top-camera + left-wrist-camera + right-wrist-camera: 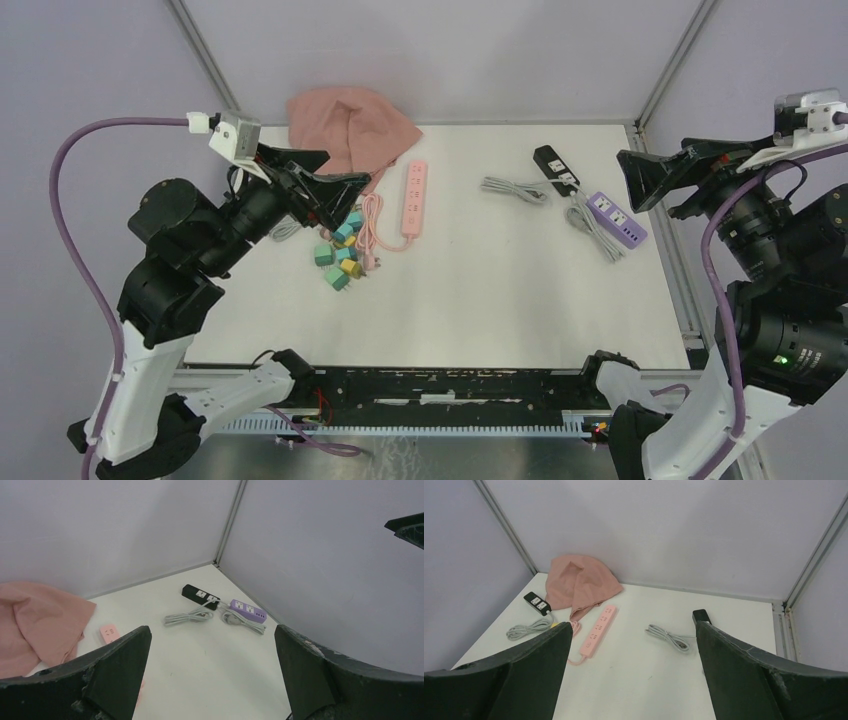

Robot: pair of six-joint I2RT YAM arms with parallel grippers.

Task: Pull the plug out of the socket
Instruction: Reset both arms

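Observation:
A black power strip (556,168) lies at the back right with white socket faces (566,181) on its near end; it also shows in the left wrist view (200,595). A grey cable bundle (515,189) lies beside it. A purple strip (616,218) with its grey cord (597,230) lies next to it. A pink strip (414,197) lies mid-table. A second black strip (538,603) shows in the right wrist view at far left. My left gripper (348,167) is open and empty, raised above the left side. My right gripper (628,180) is open and empty, raised by the right edge.
A pink cloth (345,135) is heaped at the back left. Several teal and yellow plug adapters (340,255) and a coiled pink cord (372,235) lie under my left gripper. Purple walls and metal corner posts (660,70) close in the table.

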